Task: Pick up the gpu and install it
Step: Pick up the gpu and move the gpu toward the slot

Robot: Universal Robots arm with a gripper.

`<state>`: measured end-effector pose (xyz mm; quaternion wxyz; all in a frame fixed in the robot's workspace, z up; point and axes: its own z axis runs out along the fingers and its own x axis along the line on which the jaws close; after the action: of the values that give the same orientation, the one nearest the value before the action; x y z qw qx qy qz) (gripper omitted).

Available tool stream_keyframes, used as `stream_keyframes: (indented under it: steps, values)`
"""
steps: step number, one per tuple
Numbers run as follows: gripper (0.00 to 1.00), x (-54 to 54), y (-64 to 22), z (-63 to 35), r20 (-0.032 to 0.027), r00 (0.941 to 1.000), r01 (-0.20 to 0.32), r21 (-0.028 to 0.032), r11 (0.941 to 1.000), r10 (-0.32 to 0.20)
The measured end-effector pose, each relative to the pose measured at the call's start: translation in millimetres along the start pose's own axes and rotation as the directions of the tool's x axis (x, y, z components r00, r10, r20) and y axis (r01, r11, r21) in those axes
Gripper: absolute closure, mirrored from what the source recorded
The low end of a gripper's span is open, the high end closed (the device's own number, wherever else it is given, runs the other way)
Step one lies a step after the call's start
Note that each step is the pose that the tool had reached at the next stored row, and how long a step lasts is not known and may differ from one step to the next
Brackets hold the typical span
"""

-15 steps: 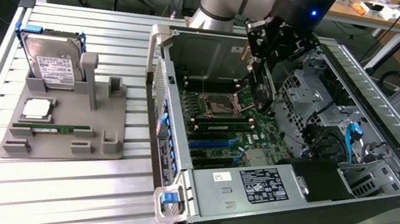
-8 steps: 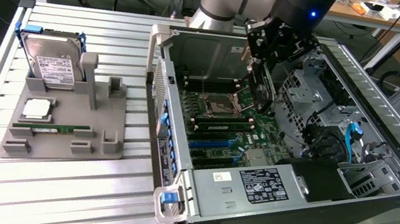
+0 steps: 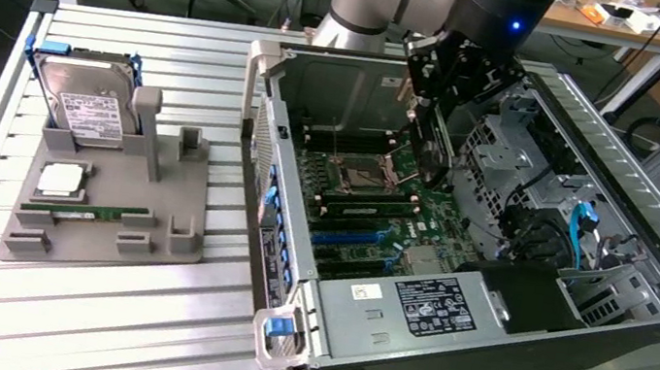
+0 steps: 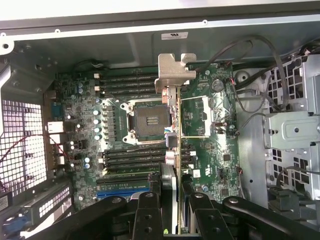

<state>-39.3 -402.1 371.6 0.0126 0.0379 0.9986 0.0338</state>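
Wrist view shows us our gripper (image 4: 171,190) clamped on the gpu (image 4: 176,75), held edge-on above the motherboard (image 4: 220,150) inside the open computer case (image 4: 100,40), its silver bracket farthest from the fingers. We judge the step in hand is positioning: the card is not yet seated, and seating calls for lining its edge up squarely with an expansion slot.

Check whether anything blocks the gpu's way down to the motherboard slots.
Nothing visible does. The gripper is shut on the gpu, held edge-on inside the open case above the motherboard; no cable or part shows between them.
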Motion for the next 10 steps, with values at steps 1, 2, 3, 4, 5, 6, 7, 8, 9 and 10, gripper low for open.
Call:
stream_keyframes:
  steps: [1, 2, 3, 4, 5, 6, 7, 8, 9, 10]
  values:
    - [0.73, 0.0, -0.1, 0.2, 0.0, 1.0, 0.0, 0.0, 1.0, 0.0]
    - [0.73, 0.0, -0.1, 0.4, 0.0, 1.0, 0.0, 0.0, 1.0, 0.0]
    - [0.73, 0.0, -0.2, 0.6, 0.0, 1.0, 0.0, 0.0001, 1.0, 0.0]
    - [0.73, 0.0, -0.3, 0.8, 0.0, 1.0, 0.0, 0.0, 1.0, 0.0]
    - [0.73, 0.0, -0.3, 1.0, 0.0, 1.0, 0.0, 0.0, 1.0, 0.0]
    - [0.73, 0.0, -0.3, 1.2, 0.0, 1.0, 0.0, 0.0, 1.0, 0.0]
    - [0.73, 0.0, -0.4, 1.4, 0.0, 1.0, 0.0, 0.0001, 1.0, 0.0]
    - [0.73, 0.0, -0.4, 1.6, 0.0, 1.0, 0.0, 0.0001, 1.0, 0.0]
    - [0.73, 0.0, -0.5, 1.8, 0.0, 1.0, 0.0, 0.0001, 1.0, 0.0]
    - [0.73, 0.0, -0.5, 2.0, 0.0, 1.0, 0.0, 0.0001, 1.0, 0.0]
